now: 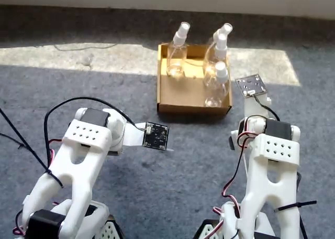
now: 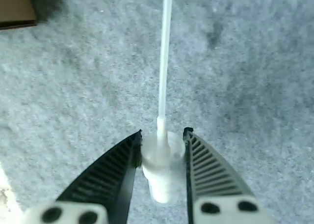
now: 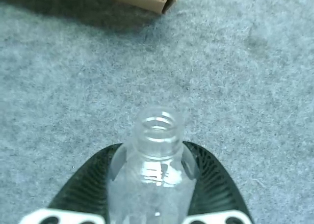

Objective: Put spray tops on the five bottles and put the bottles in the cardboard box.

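Note:
My left gripper [image 2: 162, 140] is shut on a white spray top [image 2: 161, 167], whose long dip tube [image 2: 166, 52] points away over the grey carpet. My right gripper [image 3: 154, 146] is shut on a clear uncapped bottle [image 3: 154, 180], its open mouth [image 3: 158, 123] facing away from the wrist. In the high view the cardboard box [image 1: 193, 109] sits at the middle back, between and beyond both arms. It holds several clear bottles fitted with spray tops, one at its left [image 1: 178, 53] and the others along its right side [image 1: 217, 79].
Grey carpet covers the floor, with a sunlit strip [image 1: 78, 58] on both sides of the box. The left arm [image 1: 86, 144] and right arm [image 1: 272, 150] stand near the front edge. A box corner [image 3: 164, 0] shows in the right wrist view, another [image 2: 14, 8] in the left wrist view.

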Motion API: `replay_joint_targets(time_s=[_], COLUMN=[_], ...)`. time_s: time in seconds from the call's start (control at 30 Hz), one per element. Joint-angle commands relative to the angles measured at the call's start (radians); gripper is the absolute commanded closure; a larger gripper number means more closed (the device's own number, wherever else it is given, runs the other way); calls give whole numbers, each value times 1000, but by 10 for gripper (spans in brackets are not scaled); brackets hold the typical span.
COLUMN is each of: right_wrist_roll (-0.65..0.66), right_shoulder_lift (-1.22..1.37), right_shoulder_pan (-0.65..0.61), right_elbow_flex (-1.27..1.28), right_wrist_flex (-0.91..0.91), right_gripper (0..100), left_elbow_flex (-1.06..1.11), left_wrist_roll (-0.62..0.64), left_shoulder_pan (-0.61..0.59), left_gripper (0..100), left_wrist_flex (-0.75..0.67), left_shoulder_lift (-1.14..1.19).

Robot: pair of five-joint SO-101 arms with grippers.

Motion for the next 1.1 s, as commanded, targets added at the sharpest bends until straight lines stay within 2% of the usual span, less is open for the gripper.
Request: replay_joint_targets(time_s=[0.0, 0.17, 0.43, 0.53, 0.67, 0.93, 1.0, 1.07], right_wrist_roll=[-6, -6, -6, -6, -6, -6, -6, -6], right_shoulder_lift=[-31, -31, -31, -31, -31, -31, -31, -31], right_shoulder_pan=[-8, -8, -8, -8, -8, -8, -8, -5], right_elbow_flex=[-8, -8, -8, -8, -8, -8, -8, -8], right_wrist_flex=[8, 8, 8, 8, 8, 8, 10, 10], right_gripper=[995, 995, 995, 995, 995, 995, 995, 995], left_elbow_flex=[-47, -99, -249, -248, -257, -259, -259, -259], left_wrist_roll=[-381, -324, -304, -285, -178, -29, 66, 255], left_shoulder_pan=[-27, -33, -33, -53, -110, -196, -197, -197], left_gripper=[937, 937, 935, 863, 737, 740, 743, 744], left_wrist_flex=[-86, -166, -166, -166, -167, -167, -166, -153], left_shoulder_lift=[15, 165, 389, 410, 410, 257, 186, 101])
